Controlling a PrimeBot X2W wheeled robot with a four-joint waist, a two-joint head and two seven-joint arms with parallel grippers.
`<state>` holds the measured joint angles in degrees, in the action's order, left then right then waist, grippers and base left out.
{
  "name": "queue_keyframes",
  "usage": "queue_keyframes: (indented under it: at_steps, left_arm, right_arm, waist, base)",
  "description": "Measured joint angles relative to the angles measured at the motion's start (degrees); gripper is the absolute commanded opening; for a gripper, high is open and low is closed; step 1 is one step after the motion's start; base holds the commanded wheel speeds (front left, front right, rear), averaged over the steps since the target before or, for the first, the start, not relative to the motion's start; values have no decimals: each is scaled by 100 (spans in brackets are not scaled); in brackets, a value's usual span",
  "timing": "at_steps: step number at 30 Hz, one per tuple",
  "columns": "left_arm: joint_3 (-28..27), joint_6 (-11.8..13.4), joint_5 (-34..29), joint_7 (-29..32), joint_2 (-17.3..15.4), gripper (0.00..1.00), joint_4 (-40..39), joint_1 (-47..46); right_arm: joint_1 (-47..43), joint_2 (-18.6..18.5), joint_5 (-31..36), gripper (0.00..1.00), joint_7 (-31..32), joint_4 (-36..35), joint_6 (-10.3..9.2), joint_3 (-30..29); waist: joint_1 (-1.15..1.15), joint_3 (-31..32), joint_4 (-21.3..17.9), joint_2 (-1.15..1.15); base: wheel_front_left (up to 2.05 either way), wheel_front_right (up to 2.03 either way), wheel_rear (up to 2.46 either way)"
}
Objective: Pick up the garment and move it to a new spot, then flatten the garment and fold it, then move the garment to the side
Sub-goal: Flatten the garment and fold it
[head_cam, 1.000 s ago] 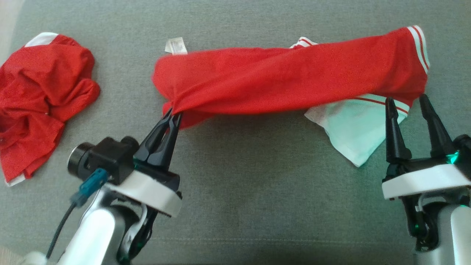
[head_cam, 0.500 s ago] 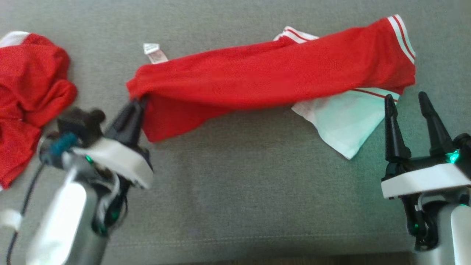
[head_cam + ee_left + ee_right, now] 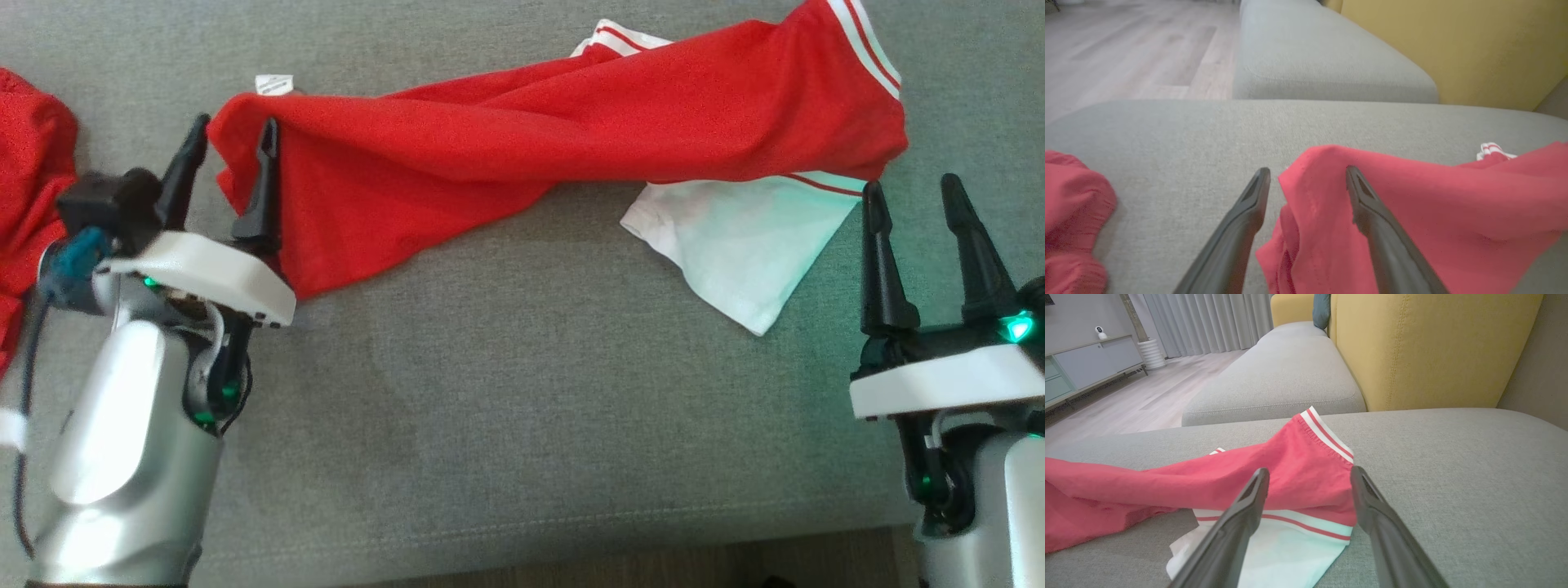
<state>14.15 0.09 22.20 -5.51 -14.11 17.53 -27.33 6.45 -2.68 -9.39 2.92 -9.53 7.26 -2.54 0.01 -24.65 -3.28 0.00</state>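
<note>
Red jersey (image 3: 571,139) lies stretched in a twisted band across the grey sofa seat (image 3: 531,392), running from beside the left gripper to the upper right of the head view. At its right end is a red hem with white stripes. A white sleeve (image 3: 735,245) with red stripes lies flat beneath it. A small white label (image 3: 273,84) pokes out at the left end.

Left gripper (image 3: 235,126): fingers spread, nothing pinched. The jersey's left end sits between them. In the left wrist view the cloth edge lies in the gap and bunches against one finger (image 3: 1370,216).

Right gripper (image 3: 913,186): fingers spread, holding nothing, tips just beside the sleeve's edge. Contact with the cloth: cannot tell. In the right wrist view the striped hem lies beyond the gap between the fingers.

Second red garment (image 3: 33,163), crumpled, lies at far left on the same seat, apart from the jersey. Yellow backrest (image 3: 1433,347) stands behind.
</note>
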Motion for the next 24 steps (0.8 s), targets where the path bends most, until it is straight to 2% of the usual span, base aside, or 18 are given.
queue_keyframes:
  at_steps: [3,7,14,18,24]
  left_arm:
    - [3,149,-194,-530,58,100,19,23]
    - [-8,305,-364,-832,178,100,-174,212]
    - [-166,502,-633,-879,332,100,-1024,895]
    - [-209,503,-793,-917,396,100,-1419,1346]
    - [-191,503,-914,-920,541,100,-1573,2051]
  right_arm:
    - [0,0,48,100,-23,3,0,1]
    - [0,0,138,100,-41,16,0,44]
    - [-13,0,249,100,-38,45,0,66]
    - [-62,0,290,100,-7,53,0,87]
    - [-387,0,290,100,71,74,0,171]
  waist:
    - [0,37,47,0]
    - [0,156,106,0]
    - [-1,422,206,0]
    - [-1,624,255,0]
    - [-1,906,298,0]
  base:
    - [0,0,0]
    - [0,0,0]
    - [0,0,0]
    - [0,0,0]
    - [0,0,0]
